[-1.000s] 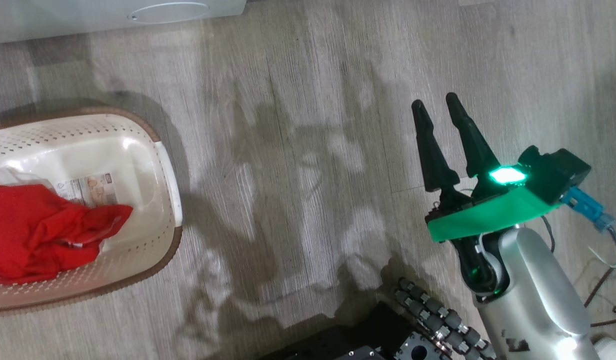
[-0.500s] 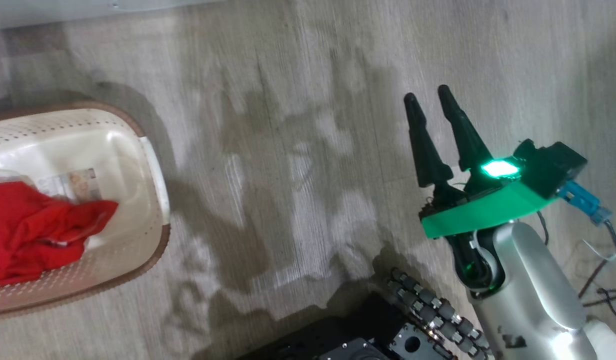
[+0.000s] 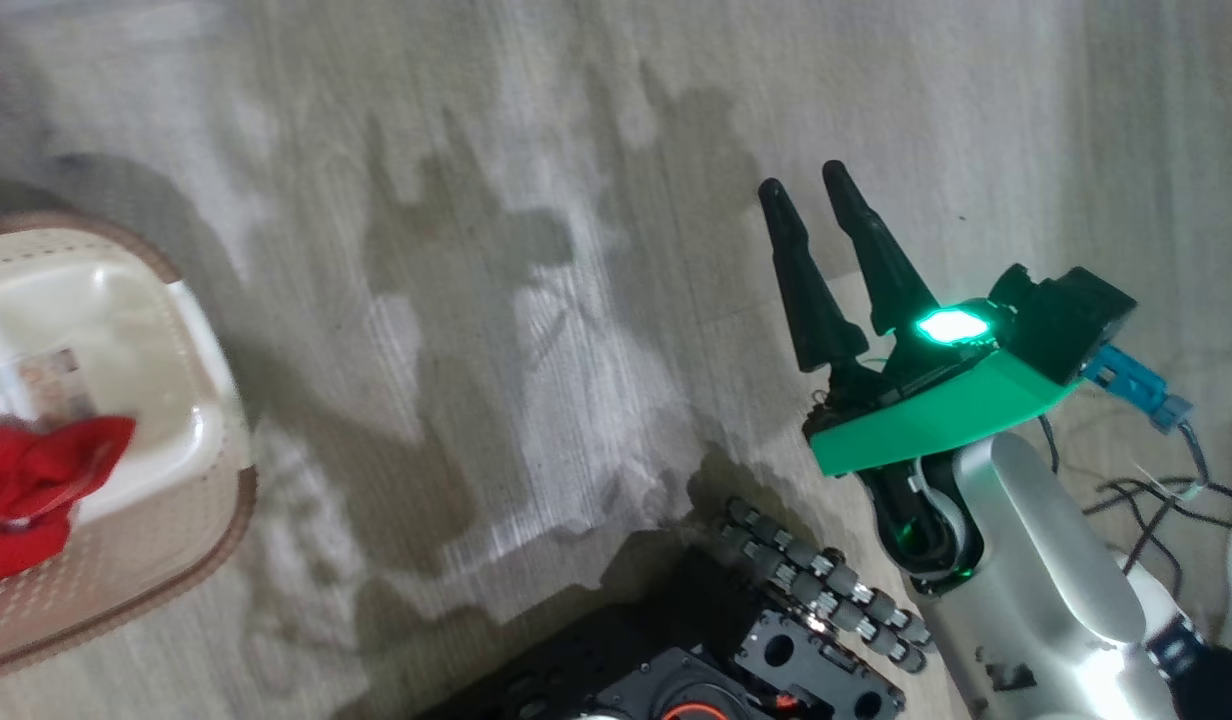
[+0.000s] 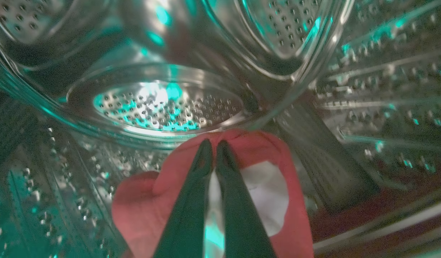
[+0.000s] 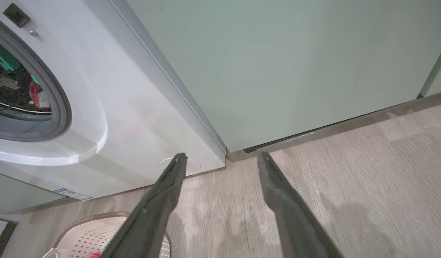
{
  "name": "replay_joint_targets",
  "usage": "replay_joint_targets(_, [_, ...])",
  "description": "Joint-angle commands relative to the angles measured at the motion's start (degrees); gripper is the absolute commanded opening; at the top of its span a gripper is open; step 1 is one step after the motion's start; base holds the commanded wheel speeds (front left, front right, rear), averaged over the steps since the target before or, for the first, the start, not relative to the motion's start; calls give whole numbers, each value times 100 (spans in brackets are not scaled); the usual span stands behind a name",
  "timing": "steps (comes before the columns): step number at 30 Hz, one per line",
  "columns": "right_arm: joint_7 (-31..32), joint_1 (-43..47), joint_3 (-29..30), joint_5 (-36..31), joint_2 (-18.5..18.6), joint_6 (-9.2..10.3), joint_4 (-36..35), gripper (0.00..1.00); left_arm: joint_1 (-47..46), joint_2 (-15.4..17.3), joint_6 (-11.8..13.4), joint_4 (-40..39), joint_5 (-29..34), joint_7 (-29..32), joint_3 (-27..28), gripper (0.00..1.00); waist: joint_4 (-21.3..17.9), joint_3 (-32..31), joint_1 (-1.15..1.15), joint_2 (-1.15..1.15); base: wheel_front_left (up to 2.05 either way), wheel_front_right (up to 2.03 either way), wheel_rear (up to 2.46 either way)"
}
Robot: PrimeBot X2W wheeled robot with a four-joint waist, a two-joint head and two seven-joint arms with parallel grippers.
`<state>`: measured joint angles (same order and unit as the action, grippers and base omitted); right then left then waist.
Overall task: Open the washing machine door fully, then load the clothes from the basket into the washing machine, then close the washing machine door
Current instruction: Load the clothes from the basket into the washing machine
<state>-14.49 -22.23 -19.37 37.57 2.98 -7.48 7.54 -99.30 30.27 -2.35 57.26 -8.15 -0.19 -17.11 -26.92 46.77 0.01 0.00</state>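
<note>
Bright red fabric clothes [image 4: 141,200] with a white patch, low centre of the left wrist view, hang pinched in the clenched left gripper [image 4: 214,143] deep inside the washing machine's perforated steel drum [image 4: 152,104], seemingly for dropping there, while the right gripper [image 3: 804,182] hovers spread wide and empty above the grey wooden floor [image 3: 576,150].

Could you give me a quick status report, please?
Left gripper shut on red garment inside the drum. Right gripper open, over the floor. More red clothes in the basket. Nothing seen in the way.
</note>
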Motion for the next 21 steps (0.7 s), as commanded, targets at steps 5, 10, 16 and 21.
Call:
replay_joint_targets(5, [-51,66,-226,188,-10,-1,-146,100,-687,340,95,70,173,-336,-110,0,-289,196,-1,0,0,0,0])
replay_joint_targets(10, [-51,79,-314,281,-10,-1,-160,100,-895,302,64,348,283,-584,-277,0,-378,288,-1,0,0,0,0])
replay_joint_targets(16, [-51,121,-264,281,-10,-1,-198,100,-923,195,5,850,243,-693,-357,0,-365,359,-1,0,0,0,0])
replay_joint_targets(21, [-51,132,-235,274,-10,-1,-216,100,-958,187,-1,1166,195,-765,-380,0,-357,377,-1,0,0,0,0])
